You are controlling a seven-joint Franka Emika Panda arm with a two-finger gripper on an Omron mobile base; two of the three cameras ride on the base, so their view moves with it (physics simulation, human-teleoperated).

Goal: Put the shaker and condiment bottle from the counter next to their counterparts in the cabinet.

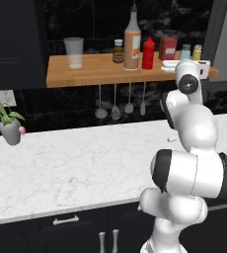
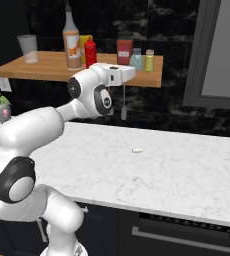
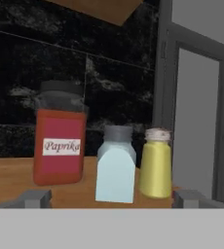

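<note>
The pale blue-grey shaker [image 3: 115, 168] stands upright on the wooden cabinet shelf [image 3: 7, 180], right beside the yellow-green shaker [image 3: 156, 165]. My gripper [image 3: 113, 199] is open. Its fingertips [image 3: 33, 198] stand wide apart, one on each side of the blue shaker and clear of it. From the base views, the blue shaker [image 1: 185, 51] [image 2: 136, 60] sits near the shelf's right end, just behind my white hand [image 2: 119, 75]. The tall orange-brown condiment bottle [image 1: 132, 42] [image 2: 72, 42] stands mid-shelf next to the red squeeze bottle [image 1: 148, 53] [image 2: 90, 52]. The yellow bottle [image 2: 85, 44] is behind them.
A red paprika jar [image 3: 59, 146] stands left of the blue shaker. A glass [image 1: 74, 52] and a small dark jar [image 1: 118, 51] are further left on the shelf. Utensils [image 1: 115, 104] hang below it. A potted plant [image 1: 9, 128] stands at the left of the marble counter [image 1: 76, 163], and a small white piece [image 2: 136, 150] lies on the counter.
</note>
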